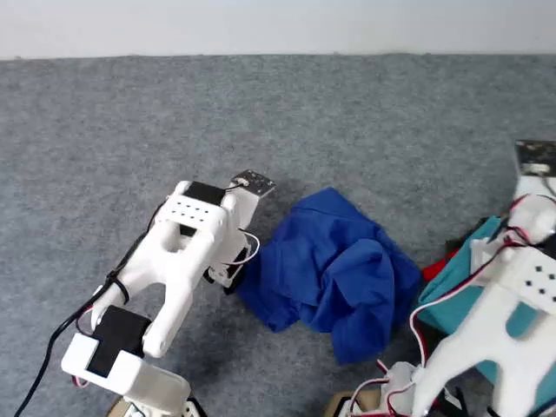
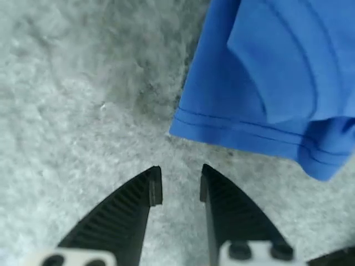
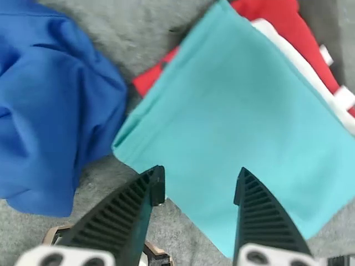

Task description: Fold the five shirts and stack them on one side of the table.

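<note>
The blue shirt point(image 1: 334, 269) lies crumpled near the middle of the table point(image 1: 261, 113), not yet folded, with its cloth bunched in several loose humps. We judge that it is the one now being worked on, because both arms are placed around it.

The left gripper point(image 2: 177, 185) is low over the grey surface, just beside the stitched hem of the blue shirt but not touching it. Its jaws stand a little apart and hold nothing. It seems to be lined up with this hem so that it can take the edge and pull the shirt flat.

On the right side, the teal shirt point(image 3: 249, 122) lies folded on top of a pile, with a red shirt point(image 3: 272, 16) and a white shirt point(image 3: 294, 55) showing at its edges. This is probably the stack that the task asks for. The right gripper point(image 3: 199, 185) hangs over the near edge of the teal shirt with its jaws partly open and also empty.

We cannot count the pile. In the high view the right arm point(image 1: 486, 330) covers much of it, and the picture's edge cuts it off, so we cannot tell whether a fifth shirt is there. The collar and sleeves of the blue shirt are lost in its folds.
</note>
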Controlling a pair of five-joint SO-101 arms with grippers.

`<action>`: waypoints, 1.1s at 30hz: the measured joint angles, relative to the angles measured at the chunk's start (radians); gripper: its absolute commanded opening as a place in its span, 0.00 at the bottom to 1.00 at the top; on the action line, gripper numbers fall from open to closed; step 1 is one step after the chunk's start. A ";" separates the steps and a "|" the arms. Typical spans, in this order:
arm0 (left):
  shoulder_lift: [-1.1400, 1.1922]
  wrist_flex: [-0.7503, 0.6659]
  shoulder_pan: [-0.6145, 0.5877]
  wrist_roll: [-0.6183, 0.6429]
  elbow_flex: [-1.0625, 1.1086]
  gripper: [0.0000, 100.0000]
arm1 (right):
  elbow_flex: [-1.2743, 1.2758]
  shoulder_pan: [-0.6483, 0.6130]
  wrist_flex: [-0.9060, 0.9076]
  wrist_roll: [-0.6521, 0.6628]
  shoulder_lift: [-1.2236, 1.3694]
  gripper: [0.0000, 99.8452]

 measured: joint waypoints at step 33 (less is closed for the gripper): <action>-0.020 -0.374 0.120 -0.009 0.203 0.05 | 0.000 -0.032 0.000 0.000 0.000 0.21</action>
